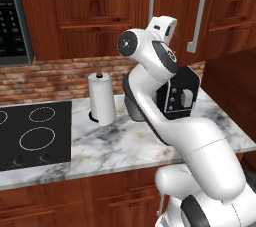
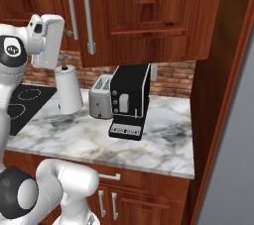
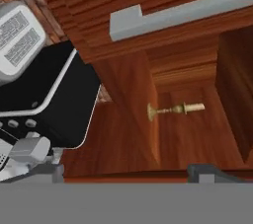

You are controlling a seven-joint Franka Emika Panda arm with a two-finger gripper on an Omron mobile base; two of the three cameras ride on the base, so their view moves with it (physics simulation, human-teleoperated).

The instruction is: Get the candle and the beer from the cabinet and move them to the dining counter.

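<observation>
One candle (image 3: pixel 177 109), one toaster (image 2: pixel 101 96), one coffee machine (image 2: pixel 129 101) — two cabinet handles (image 2: pixel 88 18)

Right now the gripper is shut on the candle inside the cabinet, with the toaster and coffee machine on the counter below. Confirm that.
Not quite. The gripper is open and holds nothing: in the hand view the candle stands apart from it, deeper in the cabinet. The rest holds: the toaster and the coffee machine stand on the counter below, as the right base view shows.
</observation>
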